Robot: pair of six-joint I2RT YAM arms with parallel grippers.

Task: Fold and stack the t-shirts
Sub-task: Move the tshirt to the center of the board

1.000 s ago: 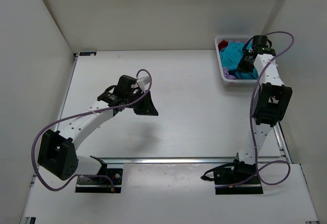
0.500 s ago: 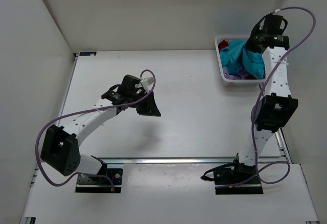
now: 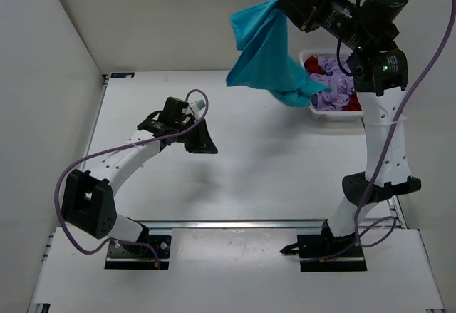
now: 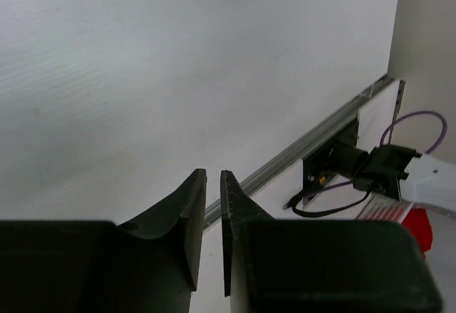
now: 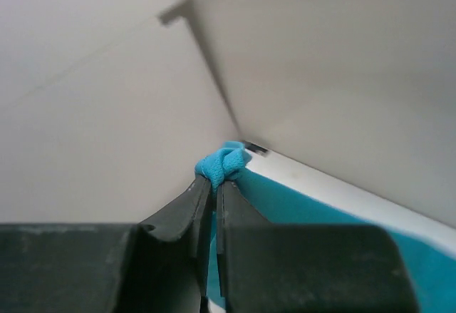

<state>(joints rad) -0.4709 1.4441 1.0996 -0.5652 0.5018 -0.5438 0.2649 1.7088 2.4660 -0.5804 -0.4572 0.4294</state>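
Basket [image 3: 335, 113]: lavender tee [image 3: 333, 88], red tee [image 3: 312, 64]. R pincer [image 5: 212, 185] grips teal tee [image 3: 267, 56]; L pincer [image 4: 213, 179] ajar.

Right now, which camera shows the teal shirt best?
The top external view: the whole teal shirt hangs in the air from the right gripper. The right wrist view shows only a pinched bunch and an edge; the left wrist view shows none of it.

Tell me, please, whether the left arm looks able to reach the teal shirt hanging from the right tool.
Probably yes: nothing stands between the left tool and the teal shirt, which hangs free over the table from the shut right tool. Its height could be the limit, though.
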